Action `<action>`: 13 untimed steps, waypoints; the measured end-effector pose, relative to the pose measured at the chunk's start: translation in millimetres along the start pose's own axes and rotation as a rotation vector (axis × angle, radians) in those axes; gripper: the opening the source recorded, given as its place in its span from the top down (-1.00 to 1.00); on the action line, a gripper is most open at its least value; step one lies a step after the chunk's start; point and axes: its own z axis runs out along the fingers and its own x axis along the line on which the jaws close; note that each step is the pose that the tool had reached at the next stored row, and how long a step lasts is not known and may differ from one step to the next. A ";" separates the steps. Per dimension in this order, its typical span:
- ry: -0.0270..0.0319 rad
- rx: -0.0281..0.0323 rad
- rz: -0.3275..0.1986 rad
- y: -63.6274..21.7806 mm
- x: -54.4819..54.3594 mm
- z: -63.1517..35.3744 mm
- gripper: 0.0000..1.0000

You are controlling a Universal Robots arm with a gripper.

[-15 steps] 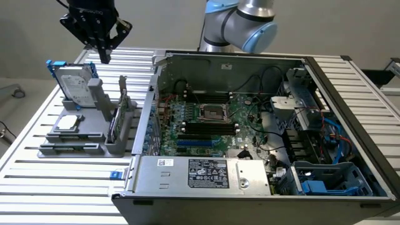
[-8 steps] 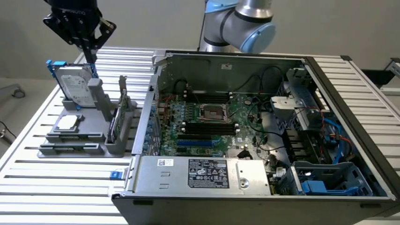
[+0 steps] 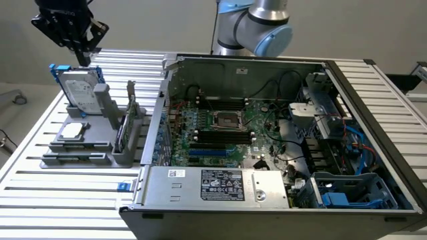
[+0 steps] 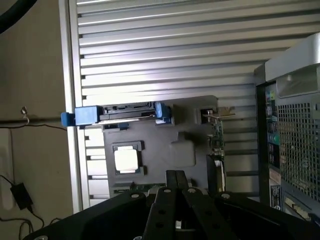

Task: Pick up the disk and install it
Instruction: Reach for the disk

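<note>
The disk (image 3: 81,91), a silver-grey drive with a white label in a bright blue carrier, stands on edge at the back of a grey holder (image 3: 87,145) on the exterior view's left. My gripper (image 3: 83,59) hangs just above the disk's top edge, shut, with nothing between its fingers. In the wrist view the gripper (image 4: 176,181) points down at the holder (image 4: 165,135), and the disk (image 4: 120,114) appears edge-on from above with its blue carrier ends.
An open computer case (image 3: 267,140) with its motherboard fills the exterior view's right, with a blue drive cage (image 3: 353,192) at its near corner. The holder also carries a square silver chip (image 3: 71,131) and a thin dark card (image 3: 127,122) on edge. The slatted table (image 3: 60,200) ends just left of the disk.
</note>
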 end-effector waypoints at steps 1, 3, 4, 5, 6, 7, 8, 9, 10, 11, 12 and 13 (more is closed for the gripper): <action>-0.0008 0.0002 -0.002 1.0 1.4 0.8 0.79; -0.0017 0.0005 -0.010 2.6 2.9 2.2 0.79; -0.0021 0.0007 -0.014 3.3 3.5 2.9 0.79; -0.0022 0.0008 -0.019 4.0 4.0 3.6 0.79; -0.0020 0.0013 -0.024 4.8 4.4 4.0 0.79; -0.0017 0.0017 -0.029 5.7 4.8 4.3 0.79; -0.0015 0.0020 -0.032 6.8 5.4 4.7 0.79; -0.0019 0.0022 -0.034 8.1 6.6 5.5 0.79; -0.0028 0.0023 -0.036 9.7 8.6 6.6 0.79; -0.0049 0.0023 -0.037 11.9 11.9 8.0 0.79; -0.0074 0.0023 -0.037 14.3 15.4 9.6 0.79; -0.0103 0.0021 -0.037 16.7 19.2 11.4 0.79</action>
